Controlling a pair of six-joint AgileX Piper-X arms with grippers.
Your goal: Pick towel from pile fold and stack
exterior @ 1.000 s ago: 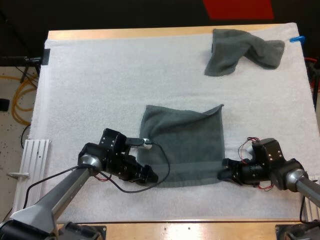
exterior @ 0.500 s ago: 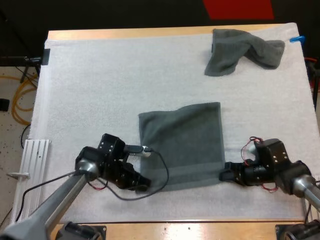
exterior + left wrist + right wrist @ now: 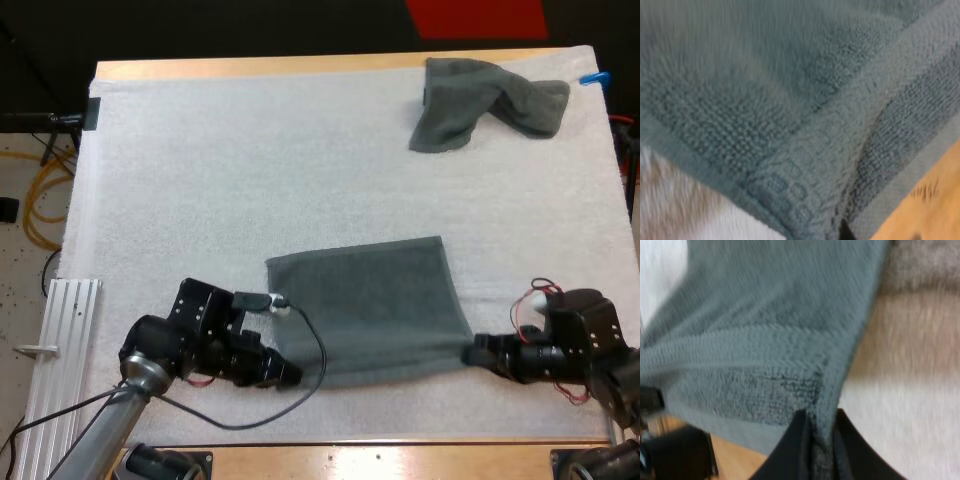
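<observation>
Both jaws pinch near-edge corners of the towel [image 3: 362, 300].

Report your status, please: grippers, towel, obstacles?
Left gripper, right gripper shut on spread towel's near corners. Crumpled towel far right, apart. Nothing in the way.

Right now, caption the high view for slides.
Left gripper and right gripper hold the flat towel by its near corners; crumpled towel lies far right.
</observation>
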